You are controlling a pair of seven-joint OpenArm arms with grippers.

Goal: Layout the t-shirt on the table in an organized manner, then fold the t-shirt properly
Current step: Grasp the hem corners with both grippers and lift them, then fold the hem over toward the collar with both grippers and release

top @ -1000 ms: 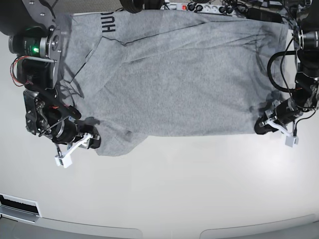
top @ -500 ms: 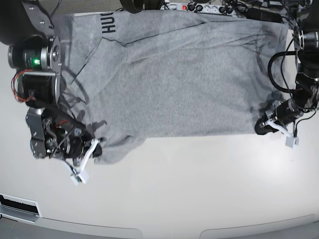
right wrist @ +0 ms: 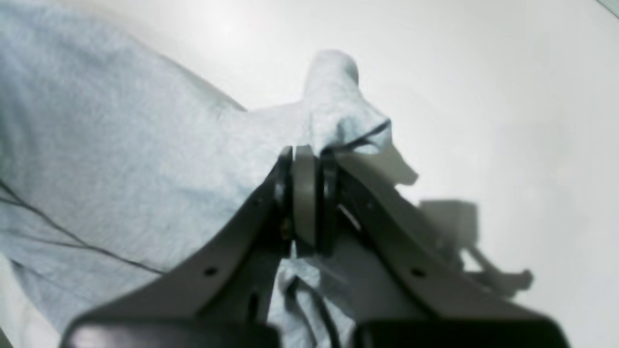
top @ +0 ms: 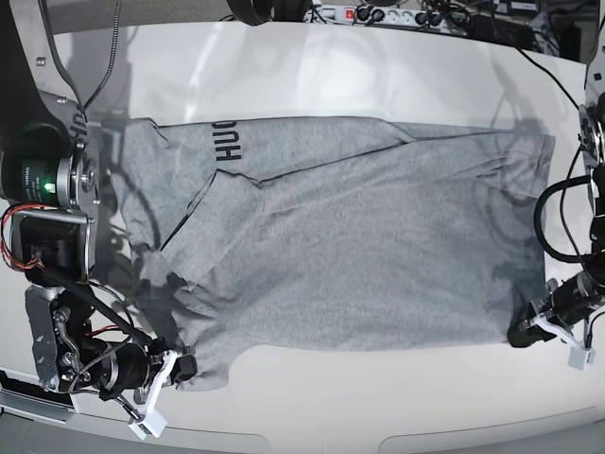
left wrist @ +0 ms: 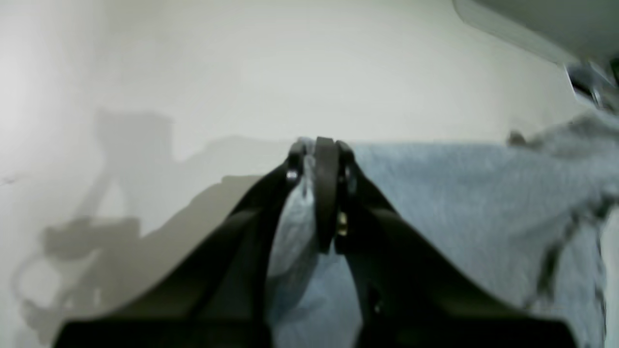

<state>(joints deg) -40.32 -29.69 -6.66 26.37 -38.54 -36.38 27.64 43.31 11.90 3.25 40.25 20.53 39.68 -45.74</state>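
Both your tools are clamped on the shirt (top: pixel 350 246): right tool (top: pixel 180 367) pinching a corner at the worktop's (top: pixel 378 397) near edge, left tool (top: pixel 523 334) gripping the other near corner, so the cloth lies stretched flat, ready for folding.

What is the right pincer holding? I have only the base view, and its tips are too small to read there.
Observer: In the right wrist view, the right pincer is shut on a bunched corner of the t-shirt.
Operator: And the other arm?
Observer: The left wrist view shows the left pincer shut on the shirt's edge, with cloth pinched between its tips.
Operator: Is anything besides cloth in either grip?
Observer: No. Both wrist views show only grey knit between the tips, with bare table beyond.
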